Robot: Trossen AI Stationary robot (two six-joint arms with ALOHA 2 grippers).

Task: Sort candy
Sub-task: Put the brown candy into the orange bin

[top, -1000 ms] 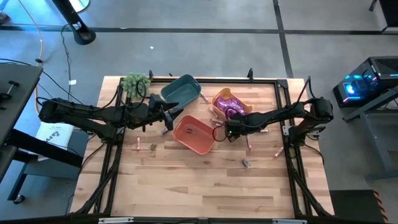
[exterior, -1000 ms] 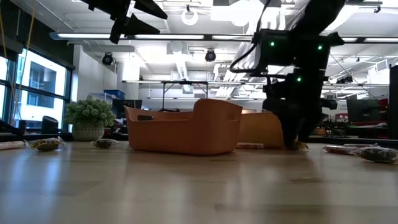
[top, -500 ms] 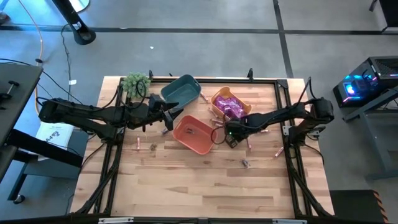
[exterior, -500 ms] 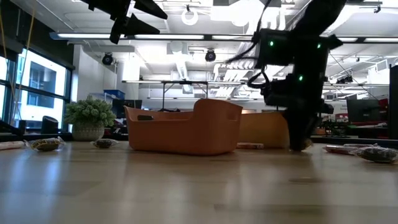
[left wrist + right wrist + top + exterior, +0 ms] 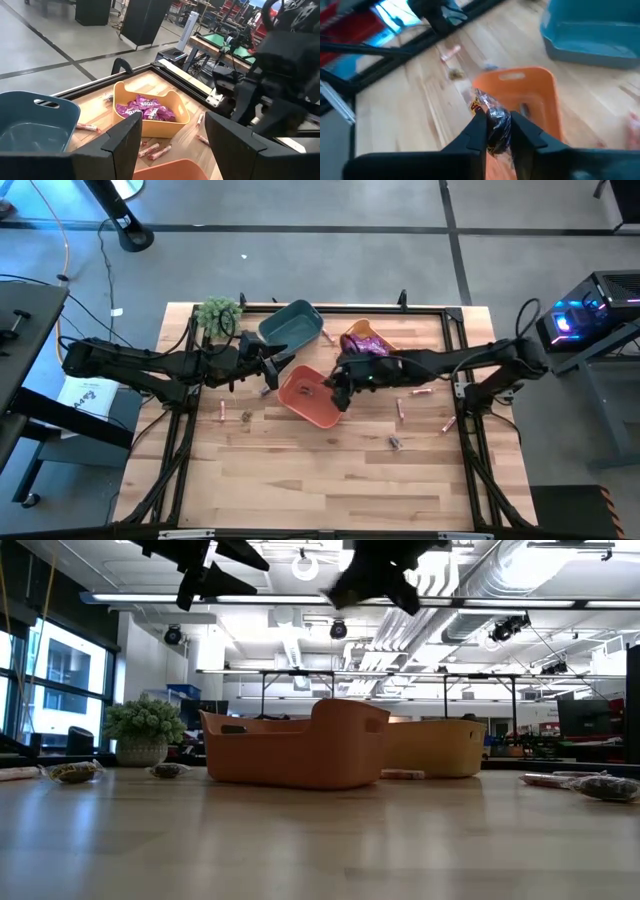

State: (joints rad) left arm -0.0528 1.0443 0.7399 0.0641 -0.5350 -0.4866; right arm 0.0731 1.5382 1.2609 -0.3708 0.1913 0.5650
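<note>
My right gripper (image 5: 340, 385) hangs over the right end of the orange bin (image 5: 308, 395), shut on a small dark brownish candy (image 5: 493, 119) in a crinkly wrapper. My left gripper (image 5: 286, 366) hovers open between the teal bin (image 5: 290, 326) and the orange bin, touching nothing. The yellow bin (image 5: 176, 120) holds magenta-purple packets (image 5: 146, 108). Pink stick candies (image 5: 400, 409) and small dark candies (image 5: 395, 443) lie loose on the wooden table. In the low view both grippers are high up, the right (image 5: 375, 575) and the left (image 5: 215, 565). My right gripper pinches the dark candy's body (image 5: 496, 131) between its two fingers. The twisted wrapper end (image 5: 481, 102) sticks out past the fingertips. The fingers slant downward toward the table's left. The candy is lifted clear, above the orange bin.
A green plant ball (image 5: 217, 311) stands at the table's far left corner. More loose candies lie at the left (image 5: 221, 412) and the right (image 5: 447, 424). The near half of the table (image 5: 300, 490) is bare wood. Black frame rails run along the table's sides.
My right gripper has risen from the table just right of the orange bin and swung toward the table's left, ending high over that bin's right end. It has tipped from pointing steeply down to a shallower slant.
</note>
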